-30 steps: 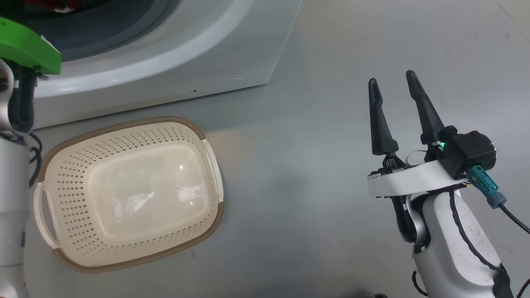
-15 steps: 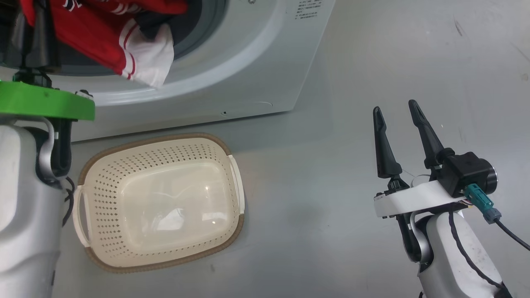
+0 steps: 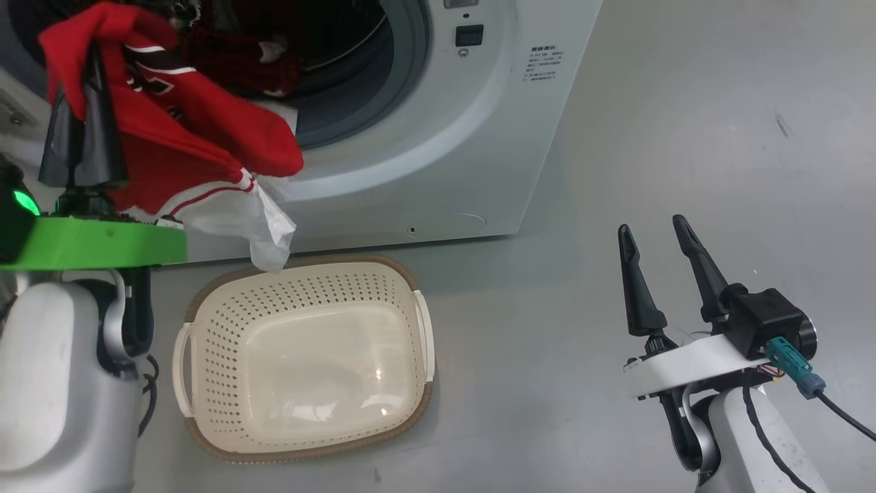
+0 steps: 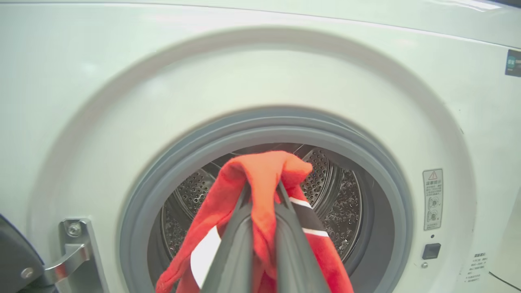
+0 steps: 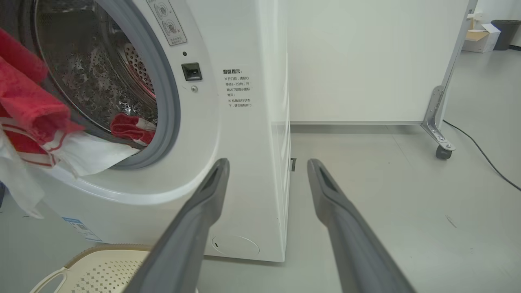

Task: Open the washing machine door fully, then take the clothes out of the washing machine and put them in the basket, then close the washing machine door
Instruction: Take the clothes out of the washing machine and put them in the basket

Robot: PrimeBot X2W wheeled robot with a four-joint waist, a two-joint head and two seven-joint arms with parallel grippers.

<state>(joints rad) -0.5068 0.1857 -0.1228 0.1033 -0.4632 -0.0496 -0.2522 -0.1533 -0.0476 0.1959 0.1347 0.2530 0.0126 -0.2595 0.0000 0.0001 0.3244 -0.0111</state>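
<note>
The washing machine (image 3: 479,137) is the biggest thing in front of me, a white box with its round mouth uncovered. Straight ahead of my left fingers (image 4: 238,236) I look past the grey gasket (image 4: 138,195) into the steel drum (image 4: 342,203). On the machine's front, up and left of my right fingers (image 5: 195,219), a block of small Chinese print (image 5: 237,87) is headed 温馨提示; the lines under it are too fine for me to read. Above it is a pictogram warning sticker (image 5: 167,20), and a blue label (image 5: 79,228) low on the front is unreadable.

The floor (image 3: 547,342) is smooth and grey. It lies open ahead and to the right of my right fingers as far as a white panel (image 5: 366,61) on a castor foot (image 5: 441,150), where a black cable (image 5: 480,150) trails. The machine's front corner runs down just beyond the gap between those fingers.

The clothes (image 3: 178,130), red with white stripes, are pinched between my left fingers, which stand narrow with the cloth folded over their tips. A white hem hangs below them, just over the far rim of the basket (image 3: 219,342). More red cloth lies on the drum's lip.

The basket sits on the floor against the machine's foot, well left of my right fingers, which stand wide apart with nothing between them.

Left of my left fingers, a steel hinge (image 4: 73,252) meets the dark edge of the washing machine door (image 4: 14,260), swung aside.
</note>
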